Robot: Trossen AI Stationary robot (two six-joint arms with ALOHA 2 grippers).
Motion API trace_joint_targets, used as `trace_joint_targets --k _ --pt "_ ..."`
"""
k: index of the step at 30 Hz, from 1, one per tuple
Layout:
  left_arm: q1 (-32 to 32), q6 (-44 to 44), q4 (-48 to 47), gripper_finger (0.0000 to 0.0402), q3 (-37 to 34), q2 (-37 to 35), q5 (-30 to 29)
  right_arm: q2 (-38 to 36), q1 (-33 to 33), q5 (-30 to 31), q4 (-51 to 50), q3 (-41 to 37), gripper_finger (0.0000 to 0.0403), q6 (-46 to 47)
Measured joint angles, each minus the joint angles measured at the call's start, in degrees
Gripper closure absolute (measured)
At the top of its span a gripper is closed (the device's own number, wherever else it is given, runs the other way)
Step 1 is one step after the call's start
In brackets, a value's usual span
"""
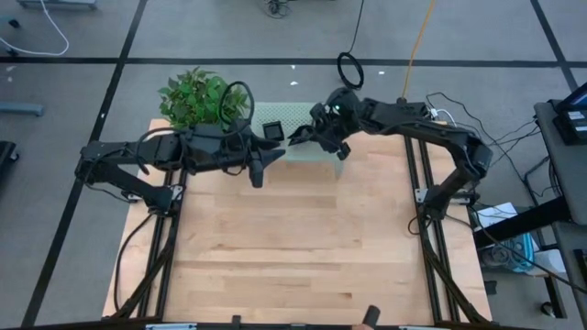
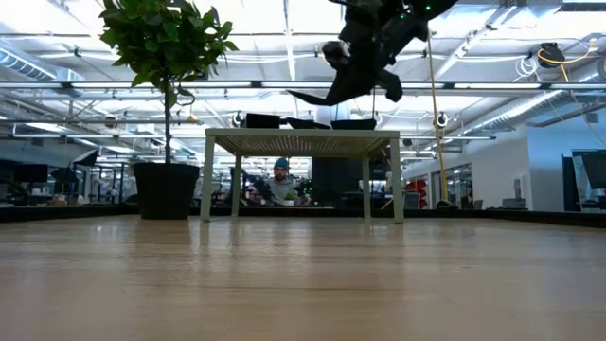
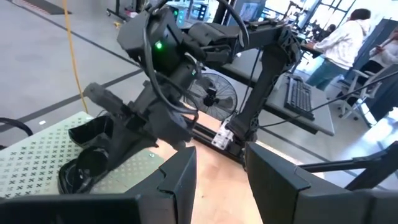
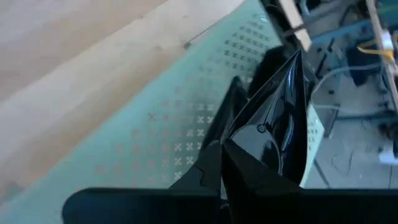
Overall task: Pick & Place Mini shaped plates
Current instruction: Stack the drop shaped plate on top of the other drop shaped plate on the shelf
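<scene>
A pale green perforated stand (image 1: 295, 117) is at the table's far middle, with black mini plates on top: a square one (image 1: 273, 130) and others in the low view (image 2: 352, 123) and the left wrist view (image 3: 84, 168). My right gripper (image 1: 301, 136) is shut on a glossy black teardrop plate (image 4: 273, 124), held above the stand (image 2: 303, 142). My left gripper (image 1: 261, 170) is open and empty, just in front of the stand's left part, its fingers (image 3: 180, 180) pointing toward the right arm. My right gripper pinches the teardrop plate between its two fingers at the rim of its broad end (image 4: 239, 149); the pointed tip (image 4: 295, 61) sticks out away from the fingers. The fingers slant down from the table's right. The plate (image 2: 311, 98) hangs nearly level, clear above the stand's top.
A potted green plant (image 1: 197, 96) stands at the table's far left beside the stand. The bare wooden tabletop (image 1: 293, 247) stretches toward the near edge. Beyond the table are desks and people (image 3: 345, 37).
</scene>
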Motion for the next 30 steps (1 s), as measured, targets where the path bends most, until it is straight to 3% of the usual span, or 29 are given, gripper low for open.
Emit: trace_joint_targets --k 16,30 --pt "0.1 0.7 -0.2 0.0261 0.0 0.0 0.0 3.8 -0.1 4.8 9.1 0.0 0.0403 -11.5" --pt "0.2 4.1 -0.2 0.0261 0.0 0.0 0.0 3.8 -0.7 3.1 -1.3 0.0 0.0403 -12.8"
